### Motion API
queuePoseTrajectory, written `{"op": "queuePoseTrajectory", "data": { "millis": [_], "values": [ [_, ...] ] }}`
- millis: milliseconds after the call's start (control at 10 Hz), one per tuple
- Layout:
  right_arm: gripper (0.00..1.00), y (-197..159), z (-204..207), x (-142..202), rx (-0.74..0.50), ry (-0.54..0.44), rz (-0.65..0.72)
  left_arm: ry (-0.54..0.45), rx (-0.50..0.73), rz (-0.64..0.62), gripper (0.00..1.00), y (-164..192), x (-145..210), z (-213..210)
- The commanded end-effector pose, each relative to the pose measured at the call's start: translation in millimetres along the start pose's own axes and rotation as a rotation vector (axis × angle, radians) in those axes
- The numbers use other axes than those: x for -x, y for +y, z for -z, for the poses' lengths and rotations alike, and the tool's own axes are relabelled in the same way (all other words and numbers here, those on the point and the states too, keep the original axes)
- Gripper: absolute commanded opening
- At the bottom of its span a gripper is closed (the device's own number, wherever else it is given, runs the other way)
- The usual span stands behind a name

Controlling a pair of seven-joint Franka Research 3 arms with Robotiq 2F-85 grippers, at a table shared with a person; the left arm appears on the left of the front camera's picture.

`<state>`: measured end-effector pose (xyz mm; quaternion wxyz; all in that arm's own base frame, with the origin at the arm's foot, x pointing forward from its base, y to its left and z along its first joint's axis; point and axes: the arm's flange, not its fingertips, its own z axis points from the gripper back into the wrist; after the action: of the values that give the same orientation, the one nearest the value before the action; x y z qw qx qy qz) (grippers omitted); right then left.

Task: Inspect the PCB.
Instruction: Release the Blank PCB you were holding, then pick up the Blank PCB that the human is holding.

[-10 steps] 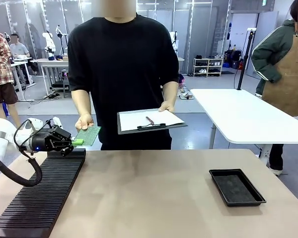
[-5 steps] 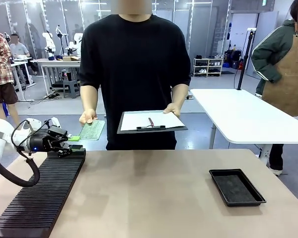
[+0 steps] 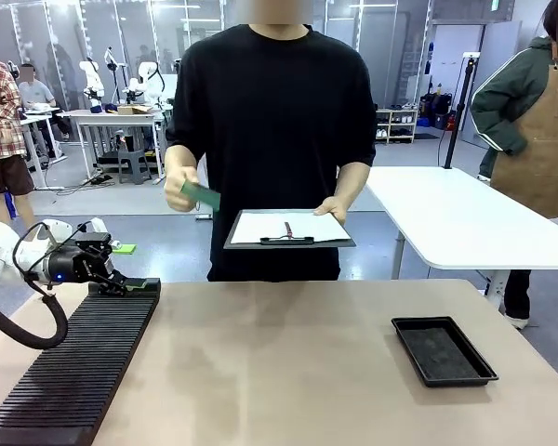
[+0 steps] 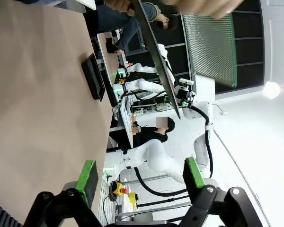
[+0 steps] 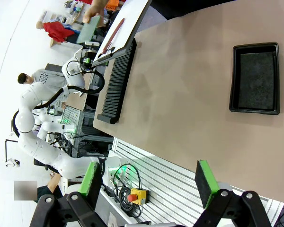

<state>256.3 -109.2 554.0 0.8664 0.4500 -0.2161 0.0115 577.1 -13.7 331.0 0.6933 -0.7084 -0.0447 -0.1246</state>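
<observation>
The PCB, a thin green board, is raised in the person's hand at chest height beyond the table's far edge. From the left wrist view the PCB shows its speckled face under the hand. My left gripper hovers open and empty over the far end of the black slotted rack, below and left of the board. Its green pads stand wide apart around my left gripper's empty gap. My right gripper is open and empty, well back from the table; the PCB is small and far.
The person's other hand holds a clipboard with white paper and a pen. A shallow black tray lies at the table's right, also the tray. The rack runs along the left side. A white table stands behind on the right.
My left gripper opened and released the PCB. The person took it and lifted it from beside the gripper up to chest height. My left gripper drew back slightly.
</observation>
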Motion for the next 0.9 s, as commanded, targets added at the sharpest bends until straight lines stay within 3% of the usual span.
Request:
{"op": "queuePoseTrajectory", "data": {
  "millis": [0, 100, 200, 800],
  "values": [
    [1.0, 0.3, -0.4, -0.6, -0.009, -0.004, -0.013, 0.011, -0.01, -0.002, 1.0, -12.6, -1.0, -3.6],
    [1.0, 0.3, -0.4, -0.6, -0.009, -0.004, -0.013, -0.021, -0.069, 0.045, 0.95, -12.9, -0.4, -8.3],
    [1.0, 0.3, -0.4, -0.6, -0.009, -0.004, -0.013, 0.0, -0.002, 0.003, 0.95, -1.9, -0.4, -0.8],
    [1.0, 0.3, -0.4, -0.6, -0.009, -0.004, -0.013, 0.0, -0.002, 0.003, 0.95, -1.9, -0.4, -0.8]
  ]
}}
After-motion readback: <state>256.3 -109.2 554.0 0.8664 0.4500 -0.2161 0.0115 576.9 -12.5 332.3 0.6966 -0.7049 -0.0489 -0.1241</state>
